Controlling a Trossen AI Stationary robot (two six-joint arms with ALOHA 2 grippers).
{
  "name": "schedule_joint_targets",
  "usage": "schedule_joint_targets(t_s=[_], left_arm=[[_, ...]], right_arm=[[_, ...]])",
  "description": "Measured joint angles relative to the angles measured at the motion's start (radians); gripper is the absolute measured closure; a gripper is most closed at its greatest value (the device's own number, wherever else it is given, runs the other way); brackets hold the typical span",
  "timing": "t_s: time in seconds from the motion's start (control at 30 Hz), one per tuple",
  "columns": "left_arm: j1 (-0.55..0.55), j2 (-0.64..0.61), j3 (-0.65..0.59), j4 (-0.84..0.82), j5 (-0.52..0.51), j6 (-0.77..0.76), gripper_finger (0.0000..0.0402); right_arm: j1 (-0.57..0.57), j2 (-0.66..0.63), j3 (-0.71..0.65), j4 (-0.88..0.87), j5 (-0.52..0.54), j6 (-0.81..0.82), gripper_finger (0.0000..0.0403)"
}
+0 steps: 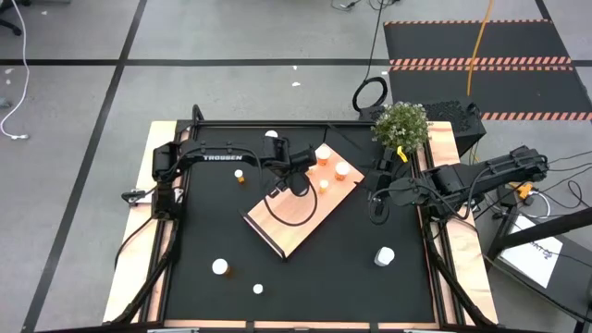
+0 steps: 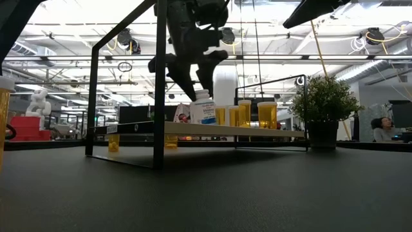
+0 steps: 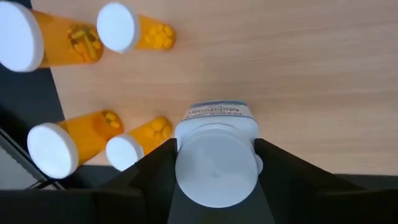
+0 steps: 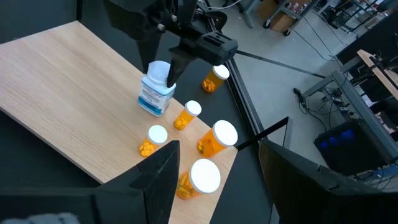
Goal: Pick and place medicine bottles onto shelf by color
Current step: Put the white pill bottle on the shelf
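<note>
A light, rigid, smooth white bottle [image 3: 216, 163] is pinched at its cap by the left gripper [image 3: 214, 180] fingers over the shelf [image 3: 298, 68]; the right gripper [image 4: 217, 180] is held wide open.

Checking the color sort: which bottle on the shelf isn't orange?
The white labelled bottle between the left gripper's jaws; the four bottles beside it are orange with white caps.

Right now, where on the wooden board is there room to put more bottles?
The light-wood shelf is bare on the side of the white labelled bottle facing away from the orange bottles. That orange corner is crowded. The left gripper holds the white bottle.
</note>
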Motion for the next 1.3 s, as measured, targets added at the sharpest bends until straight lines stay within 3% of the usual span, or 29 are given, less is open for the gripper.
schedule_joint_targets(t_s=[0.6, 1.3], left_arm=[[-0.002, 0.002, -0.002, -0.028, 0.000, -0.068, 0.0139], [-0.038, -0.003, -0.002, -0.024, -0.008, -0.075, 0.0137]], right_arm=[[0.000, 0.000, 0.000, 0.000, 0.000, 0.000, 0.0188], [0.000, 0.000, 0.000, 0.000, 0.000, 0.000, 0.0188]])
